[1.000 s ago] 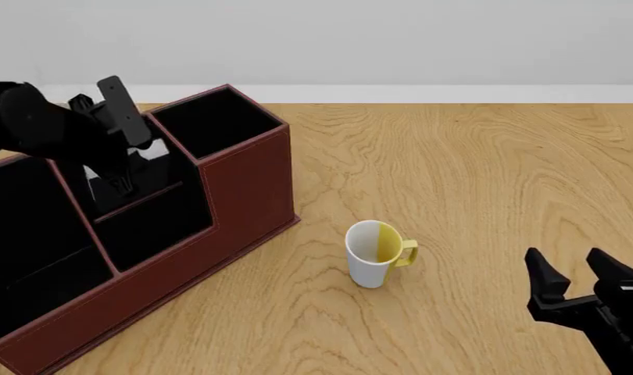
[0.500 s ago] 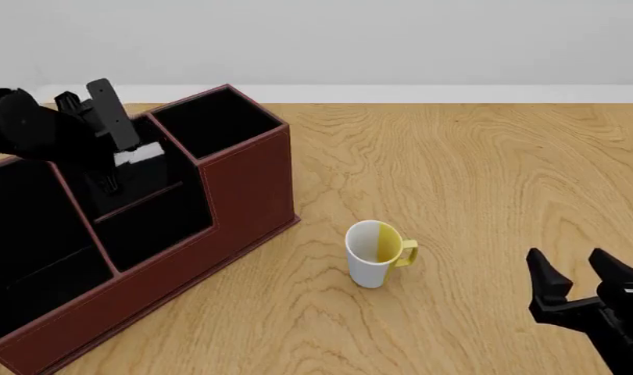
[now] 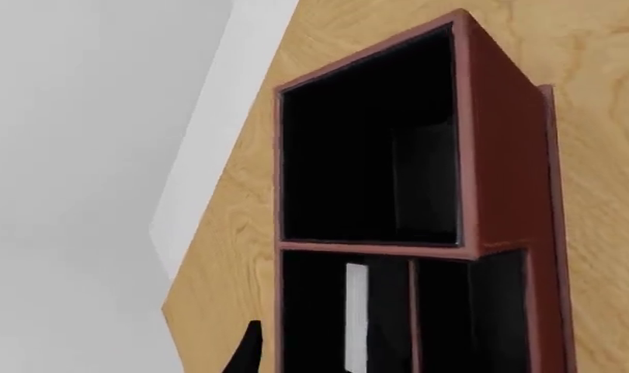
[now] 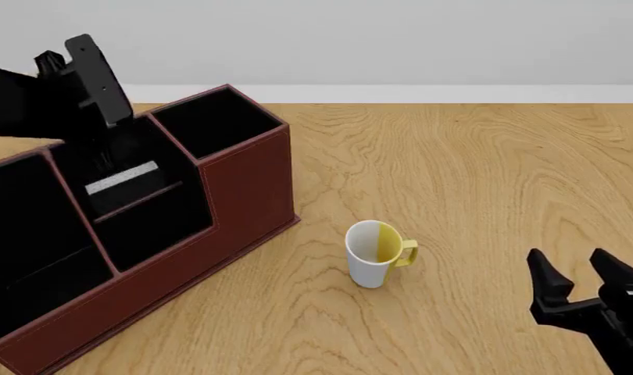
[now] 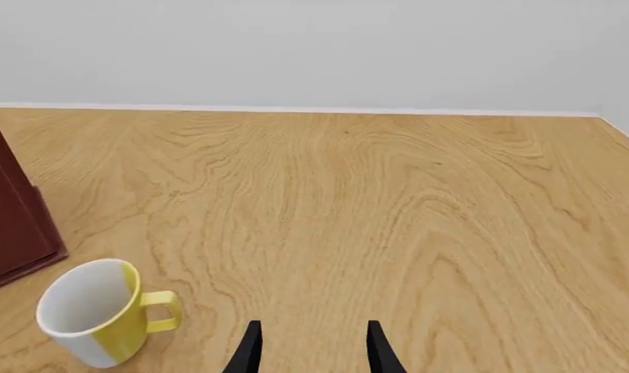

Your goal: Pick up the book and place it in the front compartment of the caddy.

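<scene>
Since the earlier frames the left gripper [image 4: 106, 160] has risen up and away from the caddy [image 4: 244, 195], and the book [image 4: 122, 178], which it was holding down in a slot, now sits there by itself. The book stands on edge just below that gripper, its white page edges facing up, in the caddy's middle slot against the divider (the left wrist view shows it as a pale strip [image 3: 355, 315] deep in the black lining). The left gripper hangs above the slot with nothing visibly in it; how far its fingers are parted cannot be told, since only one dark tip shows in its own camera. Below and to its right lies the caddy's tall square end compartment. Well off to the right, the white-and-yellow mug [image 4: 377, 252] stands upright on the wooden surface [image 4: 473, 180]. The right gripper [image 4: 575, 281] hovers low, right of the mug, fingers spread apart and holding nothing.
</scene>
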Controlling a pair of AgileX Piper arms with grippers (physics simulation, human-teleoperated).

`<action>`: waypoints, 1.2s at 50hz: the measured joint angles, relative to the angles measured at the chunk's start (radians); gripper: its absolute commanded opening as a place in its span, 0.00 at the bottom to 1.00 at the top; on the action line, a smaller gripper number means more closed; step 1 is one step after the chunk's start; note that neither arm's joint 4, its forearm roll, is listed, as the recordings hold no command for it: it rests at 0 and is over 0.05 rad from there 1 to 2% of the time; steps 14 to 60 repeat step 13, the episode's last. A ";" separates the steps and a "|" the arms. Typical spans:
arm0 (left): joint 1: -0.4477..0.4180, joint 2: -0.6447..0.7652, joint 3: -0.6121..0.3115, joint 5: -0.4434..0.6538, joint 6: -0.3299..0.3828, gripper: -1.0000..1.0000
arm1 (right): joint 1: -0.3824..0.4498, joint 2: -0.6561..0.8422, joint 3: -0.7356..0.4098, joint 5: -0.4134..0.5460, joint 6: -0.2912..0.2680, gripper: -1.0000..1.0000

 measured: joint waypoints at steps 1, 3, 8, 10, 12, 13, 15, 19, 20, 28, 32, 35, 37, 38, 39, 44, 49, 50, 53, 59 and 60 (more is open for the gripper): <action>-0.012 -0.014 -0.001 0.004 -0.007 1.00 | 0.000 -0.002 0.000 0.002 0.000 1.00; -0.041 -0.049 0.007 0.013 -0.020 1.00 | 0.002 -0.006 0.000 0.005 0.000 1.00; -0.111 -0.140 0.043 0.014 -0.050 1.00 | 0.005 -0.027 0.000 0.024 0.000 1.00; -0.142 -0.183 0.060 0.010 -0.074 1.00 | 0.006 -0.037 0.000 0.033 0.001 1.00; -0.170 -0.232 0.084 -0.001 -0.093 1.00 | 0.006 -0.048 0.000 0.042 0.002 1.00; -0.179 -0.254 0.101 -0.011 -0.100 1.00 | 0.007 -0.052 0.000 0.045 0.002 1.00; -0.179 -0.254 0.101 -0.011 -0.100 1.00 | 0.007 -0.052 0.000 0.045 0.002 1.00; -0.179 -0.254 0.101 -0.011 -0.100 1.00 | 0.007 -0.052 0.000 0.045 0.002 1.00; -0.179 -0.254 0.101 -0.011 -0.100 1.00 | 0.007 -0.052 0.000 0.045 0.002 1.00; -0.179 -0.254 0.101 -0.011 -0.100 1.00 | 0.007 -0.052 0.000 0.045 0.002 1.00; -0.179 -0.254 0.101 -0.011 -0.100 1.00 | 0.007 -0.052 0.000 0.045 0.002 1.00; -0.179 -0.254 0.101 -0.011 -0.100 1.00 | 0.007 -0.052 0.000 0.045 0.002 1.00; -0.179 -0.254 0.101 -0.011 -0.100 1.00 | 0.007 -0.052 0.000 0.045 0.002 1.00; -0.179 -0.254 0.101 -0.011 -0.100 1.00 | 0.007 -0.052 0.000 0.045 0.002 1.00; -0.179 -0.254 0.101 -0.011 -0.100 1.00 | 0.007 -0.052 0.000 0.045 0.002 1.00; -0.179 -0.254 0.101 -0.011 -0.100 1.00 | 0.007 -0.052 0.000 0.045 0.002 1.00; -0.179 -0.254 0.101 -0.011 -0.100 1.00 | 0.007 -0.052 0.000 0.045 0.002 1.00; -0.179 -0.254 0.101 -0.011 -0.100 1.00 | 0.007 -0.052 0.000 0.045 0.002 1.00; -0.179 -0.254 0.101 -0.011 -0.100 1.00 | 0.007 -0.052 0.000 0.045 0.002 1.00; -0.179 -0.254 0.101 -0.011 -0.100 1.00 | 0.007 -0.052 0.000 0.045 0.002 1.00; -0.179 -0.254 0.101 -0.011 -0.100 1.00 | 0.007 -0.052 0.000 0.045 0.002 1.00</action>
